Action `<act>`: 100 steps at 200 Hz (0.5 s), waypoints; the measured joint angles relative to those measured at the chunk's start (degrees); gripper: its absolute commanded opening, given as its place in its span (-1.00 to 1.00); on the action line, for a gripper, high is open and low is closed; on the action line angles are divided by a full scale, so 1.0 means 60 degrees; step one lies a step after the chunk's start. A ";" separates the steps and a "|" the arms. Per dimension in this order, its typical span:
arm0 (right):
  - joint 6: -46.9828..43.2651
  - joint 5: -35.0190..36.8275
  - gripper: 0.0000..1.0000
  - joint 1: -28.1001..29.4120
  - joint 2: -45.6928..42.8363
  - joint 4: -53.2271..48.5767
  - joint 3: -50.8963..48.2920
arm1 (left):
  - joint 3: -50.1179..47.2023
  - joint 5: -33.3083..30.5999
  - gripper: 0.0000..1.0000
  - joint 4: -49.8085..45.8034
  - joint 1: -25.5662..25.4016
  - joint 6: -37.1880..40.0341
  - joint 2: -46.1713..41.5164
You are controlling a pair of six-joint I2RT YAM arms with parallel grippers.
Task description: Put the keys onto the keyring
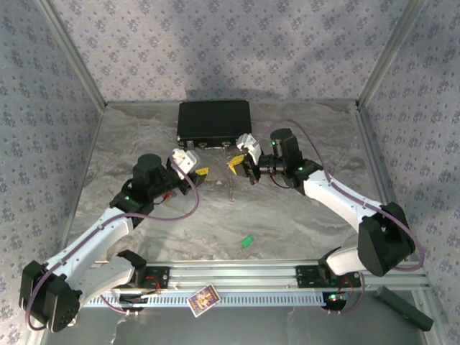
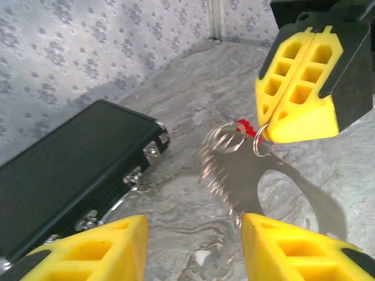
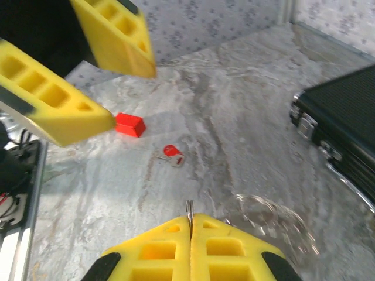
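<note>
L pincer [image 1: 198, 167]: fingers spread, nothing between them. From its own wrist cam you see both yellow pads [image 2: 99, 249] low in frame w/ bare bench [image 1: 287, 223] in the gap. It hovers mid-bench, facing the R pincer [image 1: 236, 164], tips near but apart.

R pincer: pressed together, pinching a small silvery ring of the keyring [image 2: 225, 140]. The ring pokes out right at the yellow tips in both wrist views. The rest of the keyring hangs below/beside the tips, a glinting, beaded loop, blurred. R wrist cam shows it as a pale smear [image 3: 269, 222] just over the bench.

Keys:
- red key [image 3: 171, 153]: lying on the bench between the two pincers, apart from both. L wrist cam has a red speck [image 2: 243, 126] just beside the R tips; can't tell if it touches the ring.
- green key [image 1: 246, 242]: alone on the near bench, well apart from both pincers.

Other: black case [image 1: 214, 121] at the back of the bench, closed, latches toward you. Red block [image 3: 130, 124] on the bench near the red key. Small card [image 1: 203, 298] on the front rail.
</note>
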 measured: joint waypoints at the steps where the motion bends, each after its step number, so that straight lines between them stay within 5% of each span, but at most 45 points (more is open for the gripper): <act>1: -0.0018 -0.0022 -1.00 0.0004 0.0007 -0.0015 0.0015 | 0.0000 0.0018 -0.20 -0.0004 0.0000 0.0011 0.0015; 100: -0.1741 -0.1195 -1.00 0.0517 0.0729 -0.1373 0.1209 | 0.0004 0.1912 -0.52 -0.0004 -0.0073 0.0426 0.0874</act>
